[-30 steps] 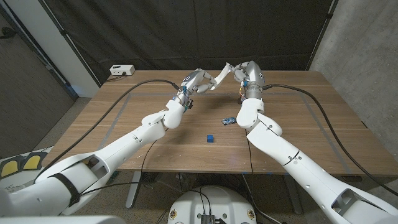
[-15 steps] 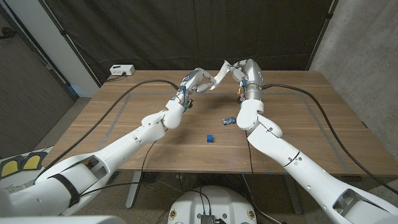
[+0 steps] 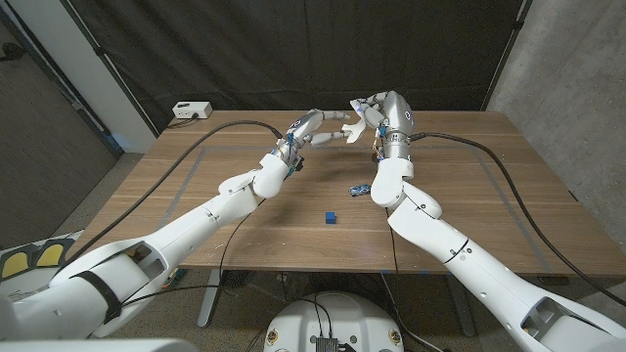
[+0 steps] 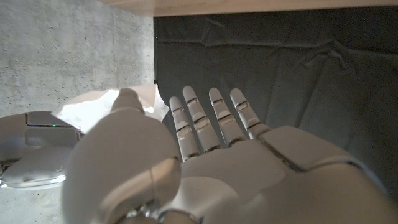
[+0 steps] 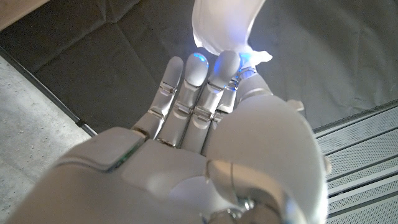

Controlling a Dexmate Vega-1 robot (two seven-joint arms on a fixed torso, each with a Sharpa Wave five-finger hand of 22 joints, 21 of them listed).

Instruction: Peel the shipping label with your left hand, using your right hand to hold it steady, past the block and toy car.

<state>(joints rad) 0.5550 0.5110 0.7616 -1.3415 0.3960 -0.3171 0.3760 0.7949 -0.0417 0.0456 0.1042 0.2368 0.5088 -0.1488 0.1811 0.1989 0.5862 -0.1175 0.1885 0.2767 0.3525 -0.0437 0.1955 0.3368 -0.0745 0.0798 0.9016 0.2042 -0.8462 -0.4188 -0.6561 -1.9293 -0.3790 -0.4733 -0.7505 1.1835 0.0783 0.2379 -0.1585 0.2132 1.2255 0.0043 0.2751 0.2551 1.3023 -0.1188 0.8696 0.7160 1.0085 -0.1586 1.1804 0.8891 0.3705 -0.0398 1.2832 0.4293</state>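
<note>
Now mid-peel: label (image 3: 344,134) aloft over far desk (image 3: 489,205), beyond block (image 3: 332,216) and car (image 3: 360,189). Right robot hand (image 3: 372,112) grasping one end, left robot hand (image 3: 311,127) pinching other. Advice: pull slow, keep right steady, avoid tearing.

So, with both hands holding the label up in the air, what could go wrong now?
1. The shipping label is held only at the fingertips of the right hand; a pull from the left hand may slip it free.
2. It may tear or stick to itself.
3. A dropped label could land near the toy car.
</note>
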